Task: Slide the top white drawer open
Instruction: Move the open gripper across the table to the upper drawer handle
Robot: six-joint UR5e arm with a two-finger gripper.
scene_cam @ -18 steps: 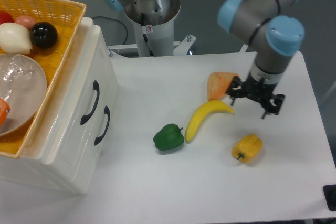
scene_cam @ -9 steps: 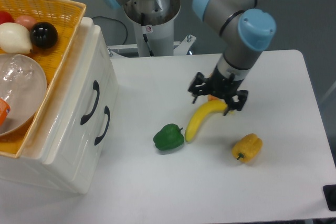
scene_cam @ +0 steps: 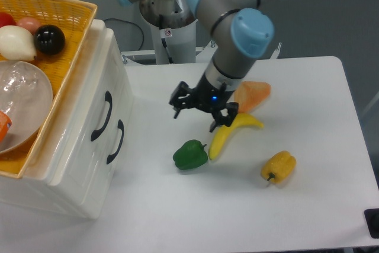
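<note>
Starting at the left, the yellow wicker basket is seen resting on top of the white cabinet, with a clear bowl and round items inside it. On the cabinet's front, the top white drawer is found fully shut, its curved black handle untouched; the lower drawer handle sits just to its right in this view. Further right on the surface, a green pepper, a banana, an orange piece and a yellow pepper are laid out.

Over the last second the gripper has been carried leftward from above the right side of the surface, over the banana, and is now held above the surface near the banana and the green pepper, still apart from the drawer. Its fingers are spread wide and nothing is held. This is judged to be the approach phase: the distance to the handle has been roughly halved, but no contact has been made, and the drawer has not moved. A further leftward reach to the upper handle would be needed before any pull could begin.
</note>
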